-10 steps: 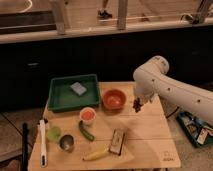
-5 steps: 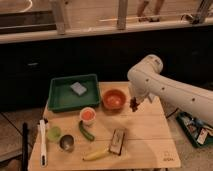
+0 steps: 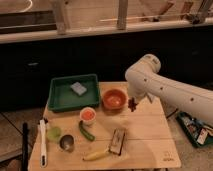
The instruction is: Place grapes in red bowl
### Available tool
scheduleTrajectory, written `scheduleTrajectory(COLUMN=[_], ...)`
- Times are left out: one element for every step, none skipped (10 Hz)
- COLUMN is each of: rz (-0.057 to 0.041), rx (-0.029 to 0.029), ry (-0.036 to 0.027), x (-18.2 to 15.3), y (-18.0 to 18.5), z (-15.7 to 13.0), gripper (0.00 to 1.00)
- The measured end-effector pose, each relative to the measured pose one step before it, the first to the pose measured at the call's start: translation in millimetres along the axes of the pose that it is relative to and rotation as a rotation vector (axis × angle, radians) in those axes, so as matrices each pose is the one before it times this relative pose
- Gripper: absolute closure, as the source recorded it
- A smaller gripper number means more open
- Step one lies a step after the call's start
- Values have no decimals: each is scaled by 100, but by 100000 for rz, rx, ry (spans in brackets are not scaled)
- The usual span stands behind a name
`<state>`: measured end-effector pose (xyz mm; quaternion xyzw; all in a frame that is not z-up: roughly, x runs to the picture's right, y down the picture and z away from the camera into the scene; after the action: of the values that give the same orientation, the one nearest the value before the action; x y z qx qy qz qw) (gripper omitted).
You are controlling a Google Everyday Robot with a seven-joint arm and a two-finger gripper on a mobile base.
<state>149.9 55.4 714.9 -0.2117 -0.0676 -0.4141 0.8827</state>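
Pale wood table [image 3: 150, 145], seen on my remote feed, carried the items entered below.

- Green rectangular plastic tray [image 3: 60, 97]: at the far left corner, with a small grey sponge-like block [image 3: 78, 88] lying inside it.
- Small white cup with an orange inside [image 3: 87, 115]: just in front of the tray, near the bowl's left front but apart from it.
- Slim, curved dark green vegetable [image 3: 86, 131]: lying in front of that cup.
- Yellow banana [image 3: 96, 155]: near the front edge, just beside a brown oblong packet [image 3: 117, 141].
- Small metal cup [image 3: 66, 143] and pale green lump [image 3: 54, 132]: at the left, next to a long white utensil [image 3: 42, 142].
- Round shallow orange-red bowl [image 3: 114, 98]: upright at the far middle of the table, just right of the tray.
- White robot arm [image 3: 165, 90]: came in from the right and bent down over the table's far right part.
- Gripper [image 3: 133, 101]: at the arm's end, just beside the bowl's right rim and on the side away from the white cup. I logged it as clenched around the fruit.
- Small, lumpy, dark red-purple bunch of grapes [image 3: 132, 106]: hanging from the gripper's tip, above the tabletop, just outside the bowl's right rim. I could not tell single berries apart.
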Motion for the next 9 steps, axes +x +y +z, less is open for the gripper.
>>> scheduleTrajectory(rz=[-1911,-517,-1378,-2190,-902,-1582,-1339,-1393,-1079], rx=[221,-28,81,29,-8,149,99,-193,-306], ry=[-344,-138,-475,-695,-402,-464,-433,-331,-319], x=[-557,-17,8,-414,-396,-615,-369,-144,-105], y=[-529,66,184,-177,-253,-636,-290,87,142], z=[-140,-37,-67,-39,-30,-59,-22,-49,-12], gripper=[100,100,100,100,100,100,100,100,100])
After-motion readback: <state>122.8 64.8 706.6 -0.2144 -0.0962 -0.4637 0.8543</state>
